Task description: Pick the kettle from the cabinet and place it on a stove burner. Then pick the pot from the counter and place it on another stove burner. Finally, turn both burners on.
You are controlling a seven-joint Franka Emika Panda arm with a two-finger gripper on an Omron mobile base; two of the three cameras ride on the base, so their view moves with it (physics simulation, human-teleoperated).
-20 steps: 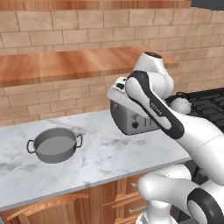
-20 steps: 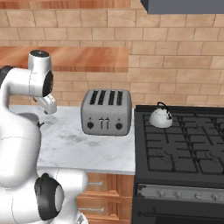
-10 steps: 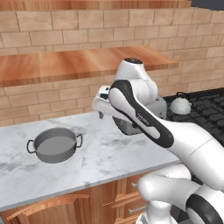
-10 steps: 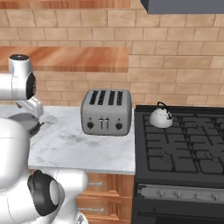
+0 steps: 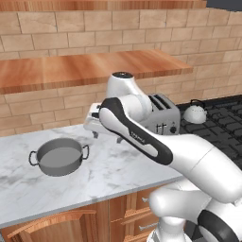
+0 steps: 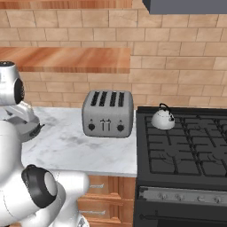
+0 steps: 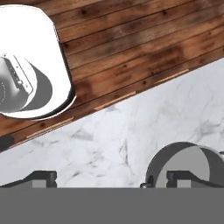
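Observation:
The silver kettle (image 6: 162,119) stands on the back-left burner of the black stove (image 6: 190,153), and I also see the kettle (image 5: 195,113) to the right of the toaster. On the white marble counter (image 5: 118,170) the grey pot (image 5: 60,157) sits upright and empty. My gripper (image 5: 101,132) hangs over the counter just right of the pot, a little above it. Looking down along the hand, the gripper (image 7: 113,179) is open with nothing between its fingers. The pot (image 7: 186,159) lies under the right fingertip (image 7: 188,177). The wooden shelf (image 5: 94,66) is bare.
A grey four-slot toaster (image 6: 108,114) stands on the counter between the pot and the stove, close behind my arm. The brick wall (image 5: 71,28) and the shelf bound the back. The counter's front edge (image 5: 94,198) runs above wooden cabinet fronts.
The arm has swung left, away from the toaster and across the counter, bringing the open gripper beside the pot. Kettle and pot have not moved.

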